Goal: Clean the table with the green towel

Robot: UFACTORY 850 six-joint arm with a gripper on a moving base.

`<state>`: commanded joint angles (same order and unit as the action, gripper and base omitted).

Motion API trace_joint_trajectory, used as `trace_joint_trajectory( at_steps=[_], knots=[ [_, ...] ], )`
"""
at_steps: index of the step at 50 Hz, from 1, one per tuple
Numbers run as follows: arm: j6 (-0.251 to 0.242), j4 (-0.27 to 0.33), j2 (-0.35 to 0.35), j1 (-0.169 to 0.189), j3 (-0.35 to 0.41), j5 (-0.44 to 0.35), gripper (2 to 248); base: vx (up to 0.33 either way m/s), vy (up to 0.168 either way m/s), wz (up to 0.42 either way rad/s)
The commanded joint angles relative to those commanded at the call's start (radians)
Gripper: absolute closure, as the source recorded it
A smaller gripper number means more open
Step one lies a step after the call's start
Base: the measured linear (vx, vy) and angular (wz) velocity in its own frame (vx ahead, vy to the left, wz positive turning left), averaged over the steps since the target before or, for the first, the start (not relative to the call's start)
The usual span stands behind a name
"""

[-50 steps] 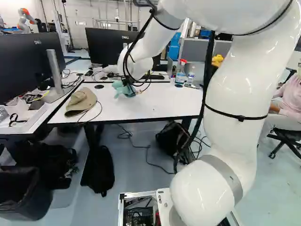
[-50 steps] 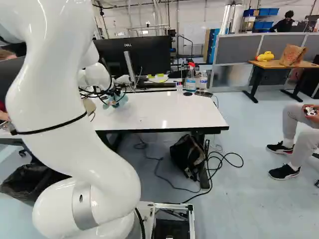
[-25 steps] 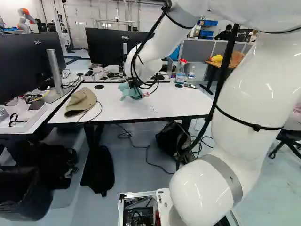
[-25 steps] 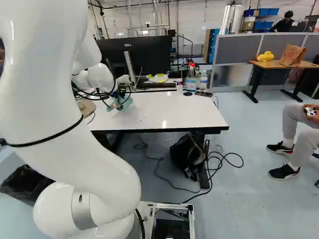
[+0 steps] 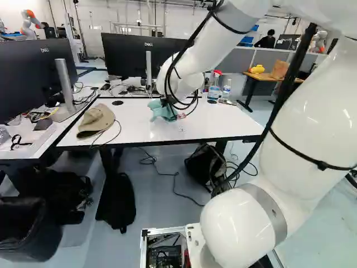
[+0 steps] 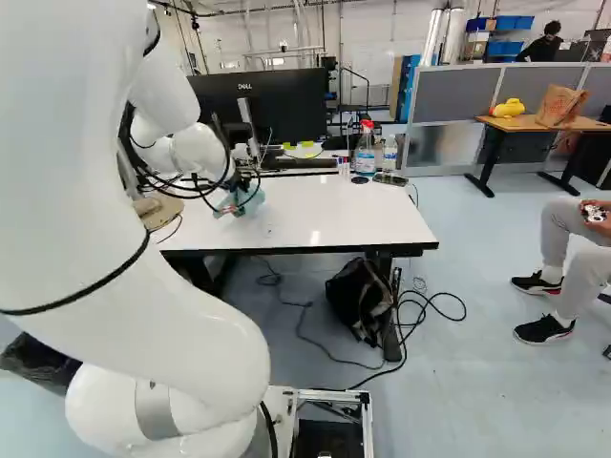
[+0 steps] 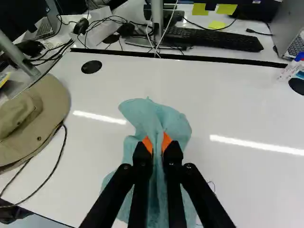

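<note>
Wrist view, taking twelve o'clock as straight out over the far edge: the claw point(image 7: 158, 142) is clamped on the green towel point(image 7: 156, 114), its orange pads point(image 7: 148, 144) pinching a bunched fold from both sides. Loose cloth flares out ahead of the fingertips and trails down between and beneath the fingers. The towel is over the middle part of the white worktop point(image 5: 150, 131); whether its lower folds are touching, and how firmly if so, I cannot tell.

A thin dark squiggle point(image 7: 212, 185) sits close by at four o'clock from the fingertips, perhaps something to be wiped off. At nine o'clock lies a tan hat point(image 5: 96, 120), a black cable point(image 7: 53, 173) looping beside it. A round black disc point(image 7: 91, 66) sits between ten and eleven. Past the far edge, a keyboard point(image 7: 216, 39) lies at one o'clock and a monitor point(image 6: 260, 105) stands near twelve. Toward two, well apart from the cloth, are a spray bottle point(image 6: 365, 151) and a smaller clear bottle point(image 6: 389, 155).

I judge the wiping itself to be yet to begin. The next move calls for a low, level stroke with light downward pressure, probably through four o'clock to take in the squiggle. Swinging to nine could snag the cable or shove the hat; too little cloth under the fingers could let them scrape.
</note>
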<state>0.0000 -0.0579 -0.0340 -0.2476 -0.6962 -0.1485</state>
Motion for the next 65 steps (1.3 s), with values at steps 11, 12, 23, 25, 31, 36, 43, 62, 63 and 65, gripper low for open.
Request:
trace_joint_trajectory(
  at_steps=[11,12,23,25,31,36,43,62,63,65],
  knots=[
    [0.0,0.0,-0.033,0.034,0.033,0.0,209,0.0,0.0,0.0],
    [0.0,0.0,-0.036,0.037,0.036,0.0,209,0.0,0.0,0.0],
    [0.0,0.0,-0.067,0.073,0.066,0.0,209,0.0,0.0,0.0],
    [0.0,0.0,-0.073,0.079,0.071,0.0,209,0.0,0.0,0.0],
    [0.0,0.0,-0.089,0.099,0.086,0.0,209,0.0,0.0,0.0],
    [0.0,0.0,-0.101,0.117,0.097,0.0,209,0.0,0.0,0.0],
    [0.0,0.0,-0.116,0.141,0.111,0.0,209,0.0,0.0,0.0],
    [0.0,-0.005,-0.116,0.143,0.111,0.035,209,0.0,0.0,0.0],
    [0.0,-0.006,-0.116,0.143,0.111,0.04,209,0.0,0.0,0.0],
    [0.0,-0.008,-0.116,0.143,0.111,0.052,209,0.0,0.0,0.0]
  ],
)
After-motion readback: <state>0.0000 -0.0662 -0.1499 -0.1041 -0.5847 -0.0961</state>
